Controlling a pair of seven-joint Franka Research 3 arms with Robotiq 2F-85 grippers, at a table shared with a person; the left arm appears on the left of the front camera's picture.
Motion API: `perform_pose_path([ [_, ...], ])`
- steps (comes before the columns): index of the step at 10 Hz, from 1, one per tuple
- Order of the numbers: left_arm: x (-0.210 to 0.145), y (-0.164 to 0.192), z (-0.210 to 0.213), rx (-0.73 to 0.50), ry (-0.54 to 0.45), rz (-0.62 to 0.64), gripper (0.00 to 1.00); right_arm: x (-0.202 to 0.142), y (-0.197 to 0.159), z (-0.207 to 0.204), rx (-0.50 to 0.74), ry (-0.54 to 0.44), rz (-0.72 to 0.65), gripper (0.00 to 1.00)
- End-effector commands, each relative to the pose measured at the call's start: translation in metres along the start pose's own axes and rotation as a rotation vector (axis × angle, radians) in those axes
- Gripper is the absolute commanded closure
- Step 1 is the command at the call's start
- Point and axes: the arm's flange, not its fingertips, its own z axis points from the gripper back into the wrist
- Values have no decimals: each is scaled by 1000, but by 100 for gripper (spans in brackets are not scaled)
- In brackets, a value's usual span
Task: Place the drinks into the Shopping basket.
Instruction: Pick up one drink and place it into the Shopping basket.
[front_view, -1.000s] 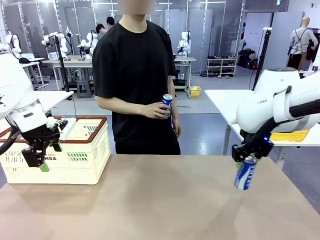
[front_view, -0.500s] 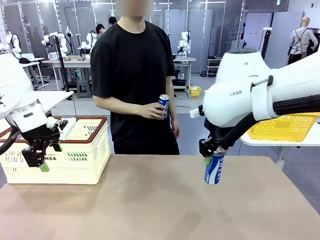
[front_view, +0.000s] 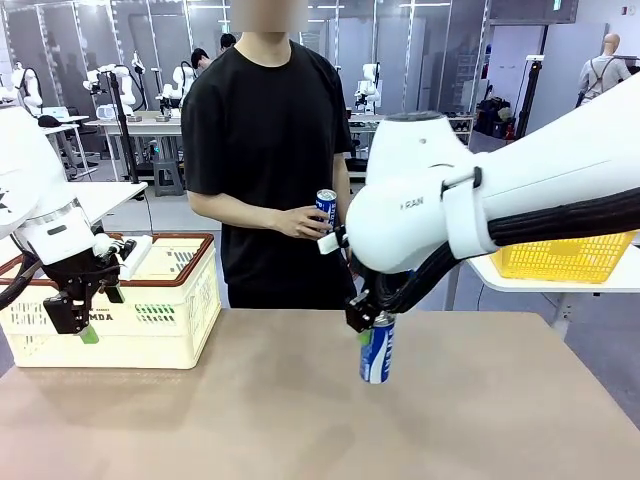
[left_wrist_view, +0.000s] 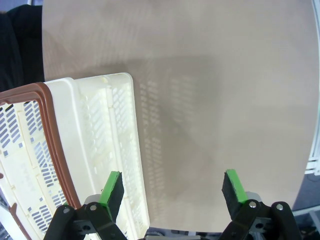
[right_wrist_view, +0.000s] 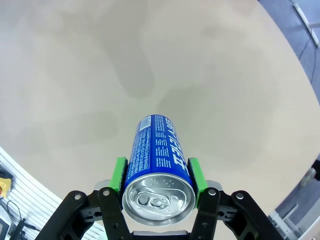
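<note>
Right gripper (front_view: 372, 327) holds a blue can (front_view: 377, 352) above the table (front_view: 250, 420), seemingly clear of it.

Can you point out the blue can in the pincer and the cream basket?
Blue-and-white cylindrical drink can (right_wrist_view: 156, 152): right wrist view, printed side.
Cream-white slotted plastic basket (front_view: 160, 335): front view, near wall.

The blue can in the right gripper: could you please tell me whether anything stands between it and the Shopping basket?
Nothing visible does. Bare table lies between the blue can, held in the right gripper, and the Shopping basket. The open left gripper hangs by the basket's near wall, probably off that path.
</note>
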Motion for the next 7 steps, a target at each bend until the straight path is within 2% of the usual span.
perform_pose_path([
  [1,0,1,1,4,10,3,0,16,-3,-16,-7,-34,53,76],
  [7,0,1,1,4,10,3,0,36,5,-55,2,-58,96,76],
])
